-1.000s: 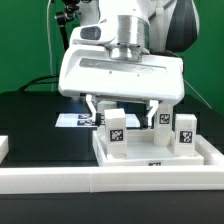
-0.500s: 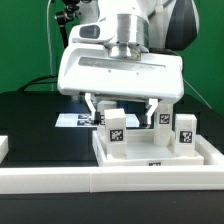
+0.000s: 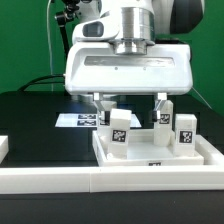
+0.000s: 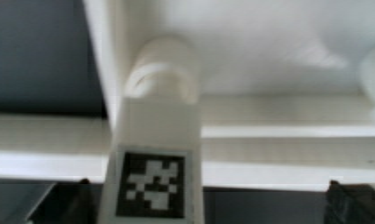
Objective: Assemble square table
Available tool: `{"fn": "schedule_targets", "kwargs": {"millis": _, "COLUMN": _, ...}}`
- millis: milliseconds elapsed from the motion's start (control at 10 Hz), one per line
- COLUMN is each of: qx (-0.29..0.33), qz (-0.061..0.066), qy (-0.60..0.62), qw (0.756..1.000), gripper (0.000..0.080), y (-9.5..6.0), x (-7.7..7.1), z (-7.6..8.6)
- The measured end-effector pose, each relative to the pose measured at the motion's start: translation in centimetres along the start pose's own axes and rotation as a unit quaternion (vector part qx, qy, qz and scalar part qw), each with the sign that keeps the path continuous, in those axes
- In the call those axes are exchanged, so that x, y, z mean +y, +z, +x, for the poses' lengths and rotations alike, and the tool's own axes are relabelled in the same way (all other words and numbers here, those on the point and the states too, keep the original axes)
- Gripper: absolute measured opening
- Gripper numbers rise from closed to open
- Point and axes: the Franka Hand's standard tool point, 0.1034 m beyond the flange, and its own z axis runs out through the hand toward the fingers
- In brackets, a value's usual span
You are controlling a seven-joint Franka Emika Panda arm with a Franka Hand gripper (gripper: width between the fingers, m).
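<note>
In the exterior view we see the gripper (image 3: 131,108) hanging low over the square table top (image 3: 160,152), a white plastic tray with a raised rim lying on the black bench (image 3: 40,120). Four leg posts stand inside the tray: two toward the exterior view's left, two more toward its right, each a smooth white peg carrying a black-and-white tag. The jaws are spread, one finger either side of the front left post, the left finger touching and tilting it. Behind the tray lies the flat marker board (image 3: 78,120), and along the front runs a long white border rail (image 3: 60,180).

In the wrist view we look down the leg post (image 4: 154,130): rounded at the far end, matte and slightly glossy, with its tag near the camera. The two dark fingertips (image 4: 38,202) sit well apart at the picture's edge, the post between them, the tray's pale floor and rim (image 4: 290,125) behind.

We judge the step to be grasping a leg. The next move calls for settling lower and closing squarely on the post without tipping it.
</note>
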Motion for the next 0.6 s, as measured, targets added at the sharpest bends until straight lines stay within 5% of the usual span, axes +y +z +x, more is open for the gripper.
{"fn": "schedule_targets", "kwargs": {"millis": 300, "qx": -0.091, "qz": 0.023, "qy": -0.006, "qw": 0.996, "gripper": 0.0649, "y": 0.36, "x": 0.63, "z": -0.57}}
{"fn": "schedule_targets", "kwargs": {"millis": 600, "qx": -0.105, "qz": 0.023, "qy": -0.002, "qw": 0.994, "gripper": 0.0649, "y": 0.98, "x": 1.19, "z": -0.73}}
